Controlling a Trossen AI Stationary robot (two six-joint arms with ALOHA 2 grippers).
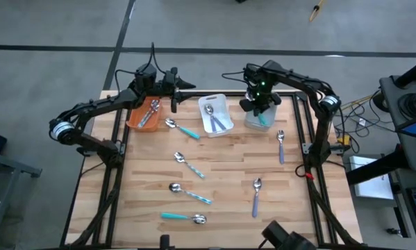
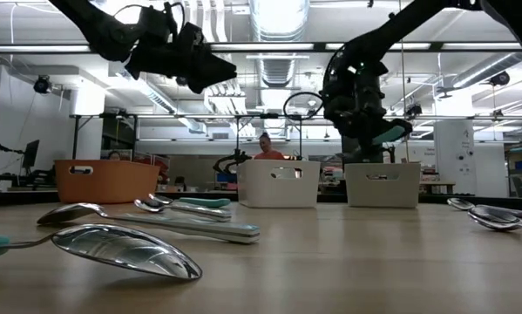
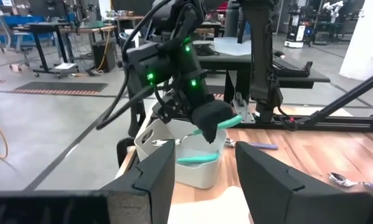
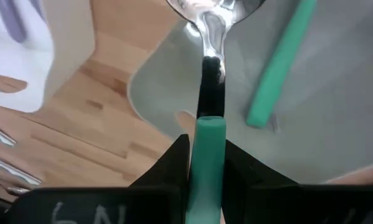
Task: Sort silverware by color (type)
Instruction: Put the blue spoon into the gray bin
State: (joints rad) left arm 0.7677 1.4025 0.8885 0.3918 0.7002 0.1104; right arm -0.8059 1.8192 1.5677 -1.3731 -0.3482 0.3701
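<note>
The right gripper (image 4: 206,163), jaws clamped on a teal-handled spoon (image 4: 210,140), hangs over the grey bin (image 1: 256,121) at one o'clock on the tabletop (image 1: 228,180) — a tilted release could bounce it out. The left gripper (image 3: 205,177), part-open and empty, hovers beside the orange bin (image 1: 139,119).

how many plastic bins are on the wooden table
3, in a row along one table edge: orange plastic bin at left, white bin in the middle, grey bin at right. None looks hidden.

Three bins (image 1: 214,114), six utensils (image 1: 189,165) loose on the table (image 1: 228,177), perhaps more in bins
</note>
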